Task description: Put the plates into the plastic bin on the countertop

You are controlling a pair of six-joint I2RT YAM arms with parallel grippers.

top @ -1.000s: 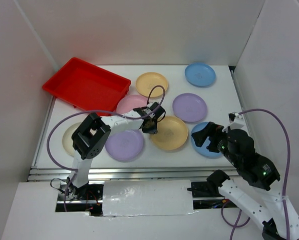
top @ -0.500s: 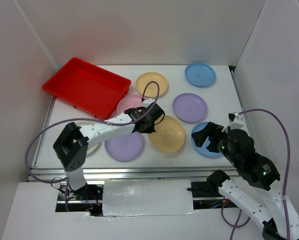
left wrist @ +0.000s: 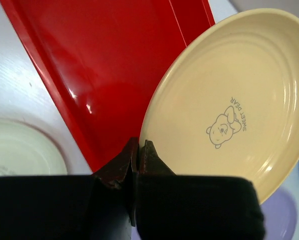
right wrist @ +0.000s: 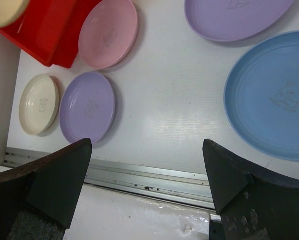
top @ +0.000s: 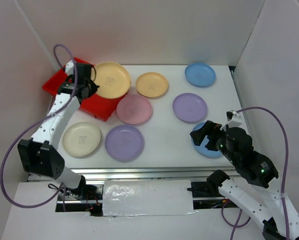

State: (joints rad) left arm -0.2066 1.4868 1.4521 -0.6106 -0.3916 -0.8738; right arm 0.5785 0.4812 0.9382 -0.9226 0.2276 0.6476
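Top view: the left gripper (top: 90, 84) is closed on the rim of the orange-yellow plate (top: 110, 80) and holds it over the right end of the plastic bin (top: 98, 104). Only a small part of this plate reaches past the bin's far-right edge. The bin's bare floor therefore lies to the left of the plate, along the bin's long axis. The right gripper (top: 204, 136) is well apart from the bin, so the left arm is the nearer one.

Left wrist view: the left gripper (left wrist: 139, 150) pinches the plate (left wrist: 224, 105) at its near rim. The plate is tilted, and the bin (left wrist: 104, 65) lies to the left of it. I judge the release needs first a small shift toward the bin's middle.

Right wrist view: the right gripper (right wrist: 145, 145) stands wide with nothing between its fingers. A blue plate (right wrist: 274, 100) lies just right of it, far from the bin (right wrist: 44, 35).
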